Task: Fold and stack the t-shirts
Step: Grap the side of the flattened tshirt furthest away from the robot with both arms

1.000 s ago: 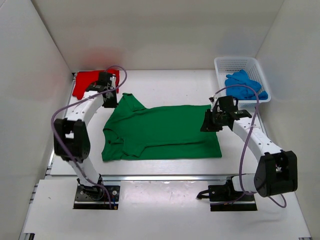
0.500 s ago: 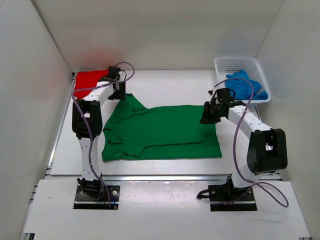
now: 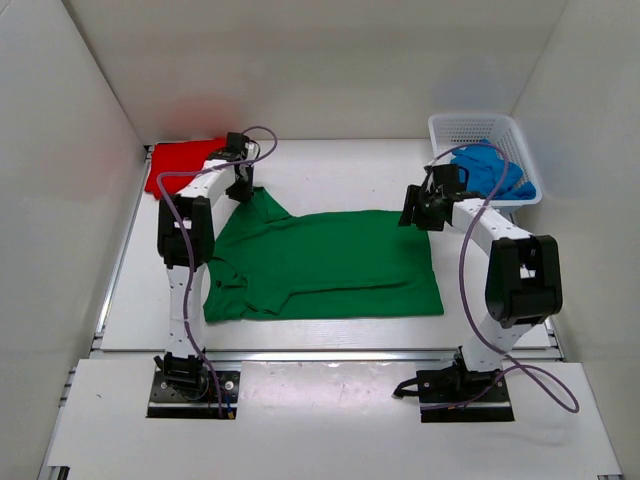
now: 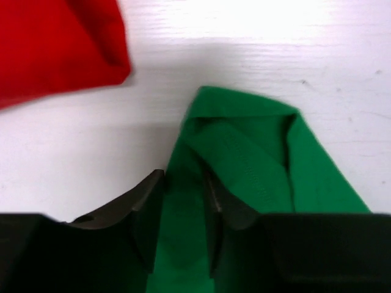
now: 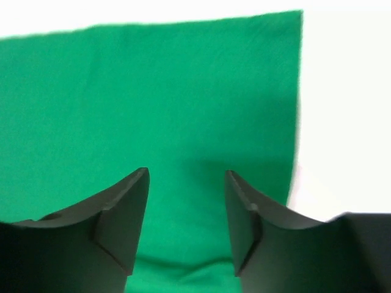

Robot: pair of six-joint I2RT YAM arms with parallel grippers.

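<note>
The green t-shirt [image 3: 320, 265] lies flat mid-table [image 3: 350, 165], seemingly laid out for folding. The left gripper [image 4: 183, 207] hovers over its far sleeve with jaws slightly apart and cloth showing between. The right gripper [image 5: 186, 213], spread wide, hangs over the far hem corner — probably for a paired pinch. The red t-shirt [image 3: 175, 165] waits at the far left corner, the blue t-shirt [image 3: 490, 170] in the basket [image 3: 450, 125] — far right.

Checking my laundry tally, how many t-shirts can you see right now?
3. The green t-shirt lies spread in the middle, the red t-shirt at the far left corner, the blue t-shirt bunched in the white basket far right. The basket may hide more.
</note>
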